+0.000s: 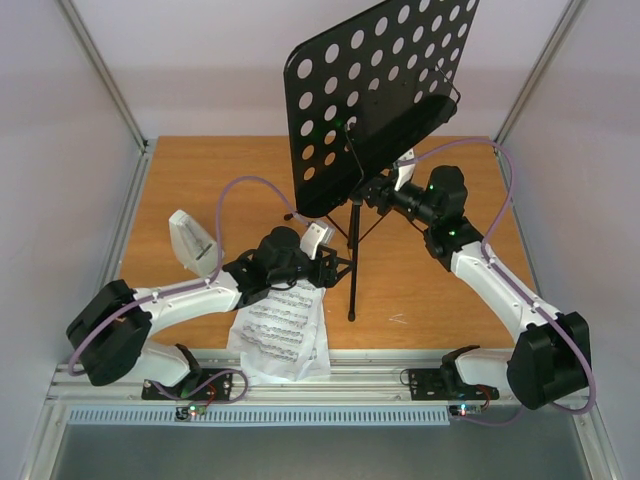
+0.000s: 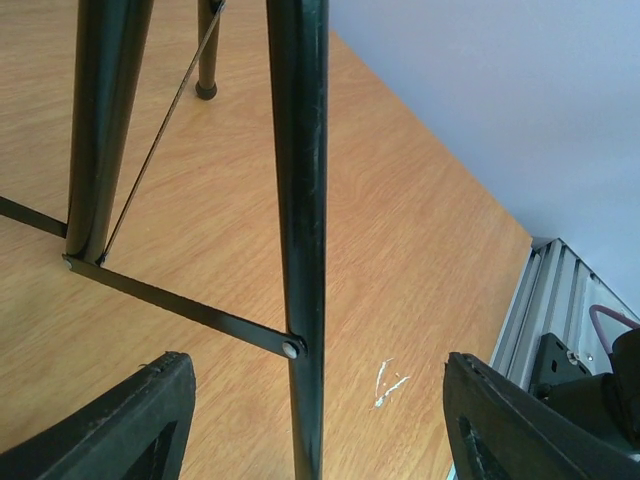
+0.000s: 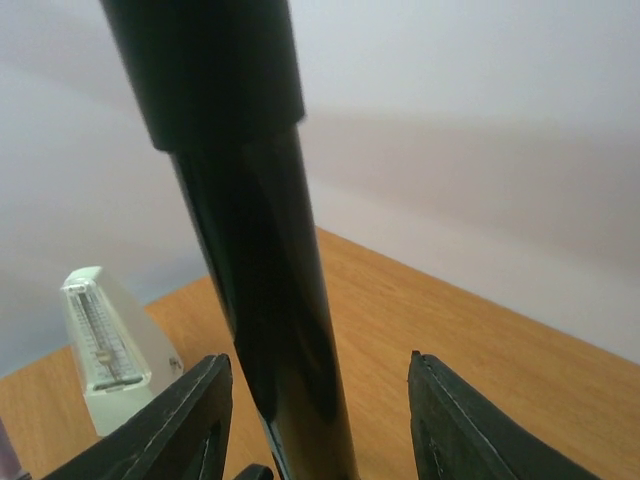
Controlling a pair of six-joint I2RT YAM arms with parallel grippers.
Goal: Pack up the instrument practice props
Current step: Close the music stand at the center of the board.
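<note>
Since the music stand is upright on the table with its three legs spread and its holed desk raised, packing looks barely begun; no bag or case shows in any view, so I cannot tell where the things are meant to go. Seen from above, the metronome sits on the wood at about nine o'clock from the stand's foot, well apart from it and with its clear cover on; the music sheets lie loose at about seven o'clock, hanging a little over the near edge, partly under the left arm. Folding the stand seems the step in hand, and the metronome and sheets seem left for afterwards. The left gripper is low at the legs, at nine o'clock from the foot; in its own camera its fingers are spread wide on either side of one leg, touching nothing and holding nothing. The right gripper is higher, at two o'clock from the pole, just under the desk; its fingers bracket the pole at a middling gap, one finger close against it and daylight at the other, so I judge it not yet clamped.
</note>
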